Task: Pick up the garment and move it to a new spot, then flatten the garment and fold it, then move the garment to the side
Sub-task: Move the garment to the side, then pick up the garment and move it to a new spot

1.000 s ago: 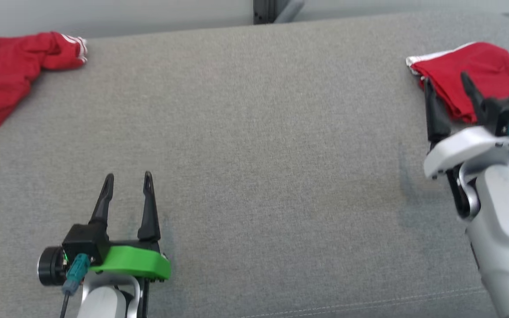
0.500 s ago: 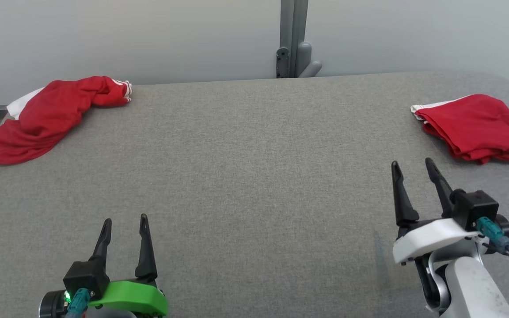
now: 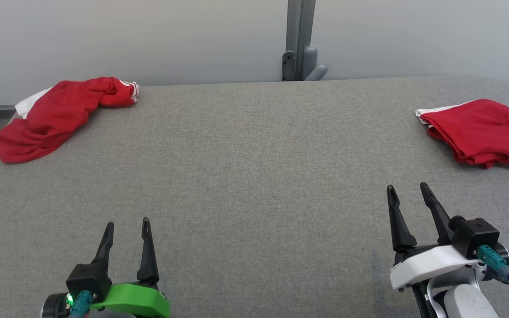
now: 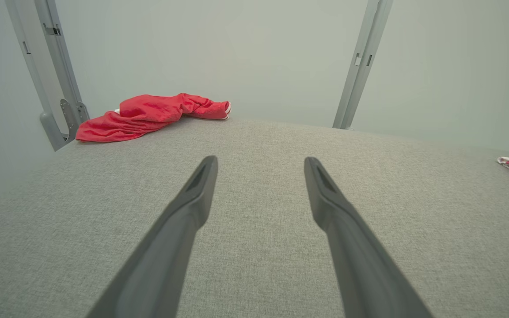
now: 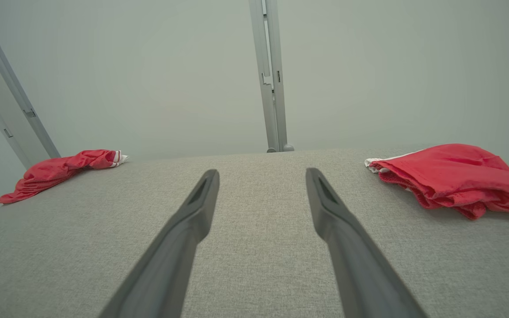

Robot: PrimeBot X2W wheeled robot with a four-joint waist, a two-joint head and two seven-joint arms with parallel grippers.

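Observation:
A crumpled red garment (image 3: 55,115) with white trim lies at the far left corner of the grey table (image 3: 254,176); the left wrist view has it far ahead to the left (image 4: 148,115). A second red garment (image 3: 480,132), folded, rests at the right edge, close ahead and to the right in the right wrist view (image 5: 453,179). My left gripper (image 3: 127,227) stands open and empty near the front left. Over the front right my right gripper (image 3: 407,192) is open and empty, short of the folded garment.
A grey upright post (image 3: 299,39) stands behind the table's far edge against a pale wall. Another post (image 4: 55,79) rises by the far left corner. The table's right side curves away past the folded garment.
The head camera has tilted up, bringing the far wall into view. My right gripper has pulled back from the folded garment toward the front right. The left gripper moved a short way.

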